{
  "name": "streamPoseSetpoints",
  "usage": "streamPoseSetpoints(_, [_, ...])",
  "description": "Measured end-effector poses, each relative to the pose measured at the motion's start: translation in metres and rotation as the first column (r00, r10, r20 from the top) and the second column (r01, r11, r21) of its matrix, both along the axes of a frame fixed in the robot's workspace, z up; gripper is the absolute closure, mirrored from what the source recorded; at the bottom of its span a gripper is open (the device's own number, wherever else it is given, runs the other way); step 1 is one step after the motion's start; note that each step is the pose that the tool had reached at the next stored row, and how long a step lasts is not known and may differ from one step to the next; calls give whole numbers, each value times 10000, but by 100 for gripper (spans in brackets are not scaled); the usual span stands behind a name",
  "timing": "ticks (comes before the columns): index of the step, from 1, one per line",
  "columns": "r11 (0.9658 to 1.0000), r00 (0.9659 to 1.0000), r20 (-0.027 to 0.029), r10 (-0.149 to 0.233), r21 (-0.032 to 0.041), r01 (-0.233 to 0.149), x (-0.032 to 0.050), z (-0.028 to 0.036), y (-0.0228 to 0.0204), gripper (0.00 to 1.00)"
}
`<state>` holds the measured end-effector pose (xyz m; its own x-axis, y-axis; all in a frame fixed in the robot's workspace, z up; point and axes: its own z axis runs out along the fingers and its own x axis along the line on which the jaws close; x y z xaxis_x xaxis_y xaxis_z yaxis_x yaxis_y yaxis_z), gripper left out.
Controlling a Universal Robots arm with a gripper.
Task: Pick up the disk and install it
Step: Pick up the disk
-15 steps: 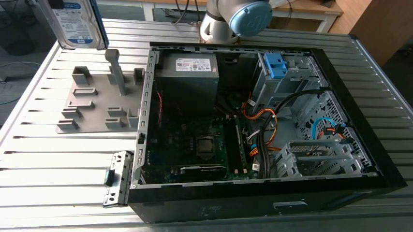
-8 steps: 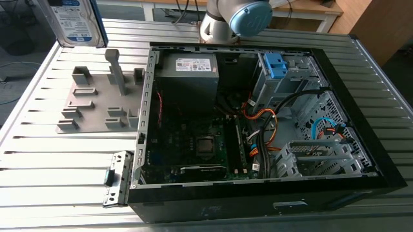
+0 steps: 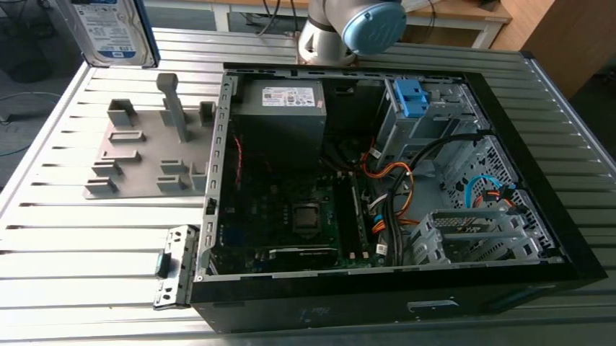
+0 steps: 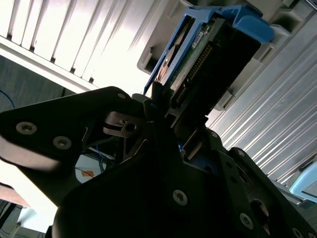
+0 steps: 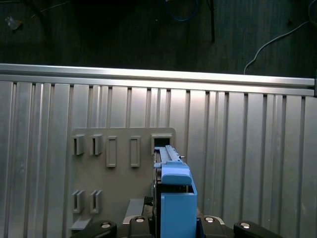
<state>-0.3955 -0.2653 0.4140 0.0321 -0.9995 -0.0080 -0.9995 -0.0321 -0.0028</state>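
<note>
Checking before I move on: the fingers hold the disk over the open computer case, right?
No. The fingers hold the disk, but over the grey slotted rack beside the computer case, as the first wrist view shows.

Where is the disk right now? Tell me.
The disk is at the exterior view's upper left, raised over the grey fixture plate and clamped in the gripper, outside the computer case.
</note>
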Motion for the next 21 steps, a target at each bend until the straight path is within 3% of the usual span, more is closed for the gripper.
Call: streamPoseSetpoints(21, [10000, 10000, 1, 0, 0, 0, 0, 226, 0, 64])
